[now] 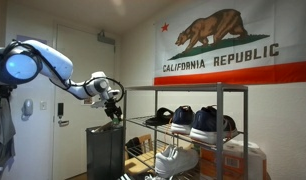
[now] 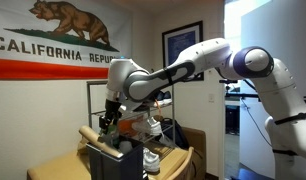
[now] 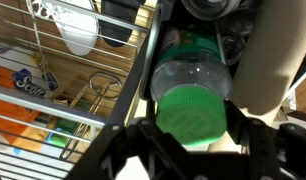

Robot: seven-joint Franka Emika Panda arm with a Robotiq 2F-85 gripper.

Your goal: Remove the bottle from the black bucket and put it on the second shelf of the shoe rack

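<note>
In the wrist view my gripper [image 3: 191,125] is shut on the bottle [image 3: 190,85], a clear pale bottle with a green cap that faces the camera. In both exterior views the gripper [image 1: 113,108] [image 2: 110,122] hangs just above the open top of the black bucket [image 1: 104,150] [image 2: 115,165], with the bottle too small to make out between the fingers. The silver shoe rack [image 1: 221,120] stands right beside the bucket; its second shelf [image 1: 153,124] carries dark and blue shoes. The rack's wire shelves also show in the wrist view [image 3: 53,70].
Shoes fill the rack tiers: a black slide sandal and blue sneakers [image 1: 208,122] above, white shoes [image 1: 175,160] below. A tan stick-like object [image 2: 88,135] sticks out of the bucket. A California flag [image 1: 233,45] hangs on the wall; a door [image 1: 83,90] stands behind the bucket.
</note>
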